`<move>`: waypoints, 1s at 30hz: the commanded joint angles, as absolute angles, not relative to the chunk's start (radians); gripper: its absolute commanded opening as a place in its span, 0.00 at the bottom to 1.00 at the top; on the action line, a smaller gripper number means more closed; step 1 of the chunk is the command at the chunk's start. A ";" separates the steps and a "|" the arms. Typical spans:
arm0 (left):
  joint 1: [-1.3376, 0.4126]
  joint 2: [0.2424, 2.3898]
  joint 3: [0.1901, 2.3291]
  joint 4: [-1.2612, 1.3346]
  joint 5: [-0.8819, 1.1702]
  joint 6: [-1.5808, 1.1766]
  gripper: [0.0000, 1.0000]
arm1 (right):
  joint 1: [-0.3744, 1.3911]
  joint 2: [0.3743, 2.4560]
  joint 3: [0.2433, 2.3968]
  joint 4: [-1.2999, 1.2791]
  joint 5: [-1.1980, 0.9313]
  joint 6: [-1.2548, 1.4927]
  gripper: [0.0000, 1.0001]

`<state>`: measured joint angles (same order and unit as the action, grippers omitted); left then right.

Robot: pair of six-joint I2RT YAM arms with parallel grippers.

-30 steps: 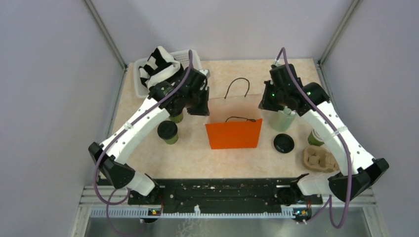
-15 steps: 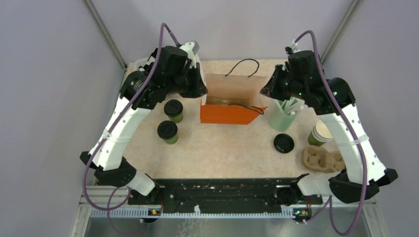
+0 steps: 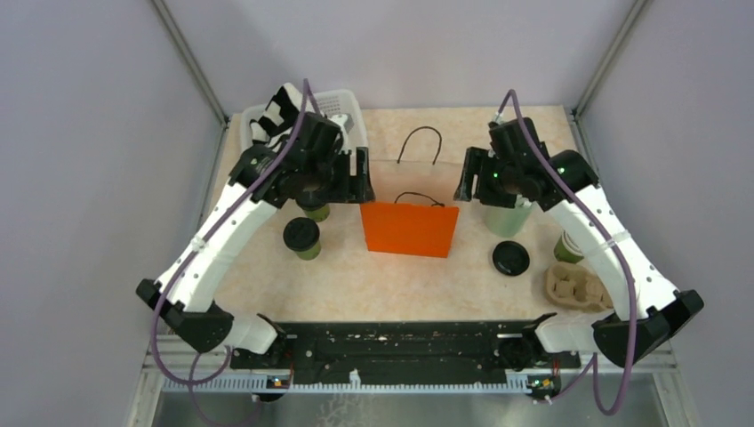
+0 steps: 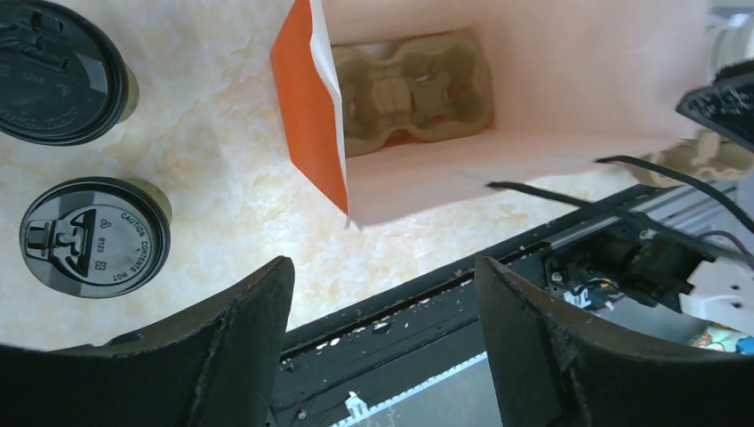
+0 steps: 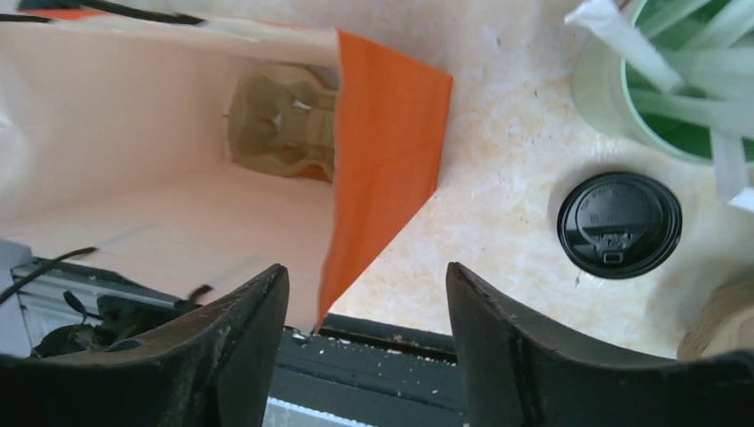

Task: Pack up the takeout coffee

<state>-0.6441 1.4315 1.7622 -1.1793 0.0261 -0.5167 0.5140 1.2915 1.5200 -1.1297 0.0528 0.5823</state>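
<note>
An orange paper bag (image 3: 409, 229) stands midway between the table's (image 3: 400, 277) side edges. Left gripper (image 4: 382, 294) and right gripper (image 5: 364, 298) hover by its ends — fingers wide, empty.

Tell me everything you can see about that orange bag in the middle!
The orange bag looks like paper, bright orange outside and pale inside, with two thin black cord handles. It stands in the middle of the table with its mouth open. A brown pulp cup carrier lies at its bottom. Nothing else shows inside.
</note>
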 commanded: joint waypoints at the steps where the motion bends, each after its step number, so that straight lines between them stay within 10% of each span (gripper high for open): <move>1: -0.647 1.349 1.775 -1.131 0.039 -0.495 0.81 | 0.508 1.276 1.631 -1.123 0.034 0.512 0.68; 22: -0.637 1.554 1.733 -0.799 0.370 -0.569 0.74 | 0.502 1.422 1.822 -1.085 0.158 0.411 0.77; 30: -0.614 1.401 1.708 -0.947 0.067 -0.465 0.93 | 0.500 1.465 1.959 -1.074 0.170 0.297 0.80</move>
<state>-0.6353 1.5322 1.7245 -0.8959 0.2337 -0.5232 0.5060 1.4586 1.8843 -1.1011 0.1593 0.3721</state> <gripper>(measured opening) 0.894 0.797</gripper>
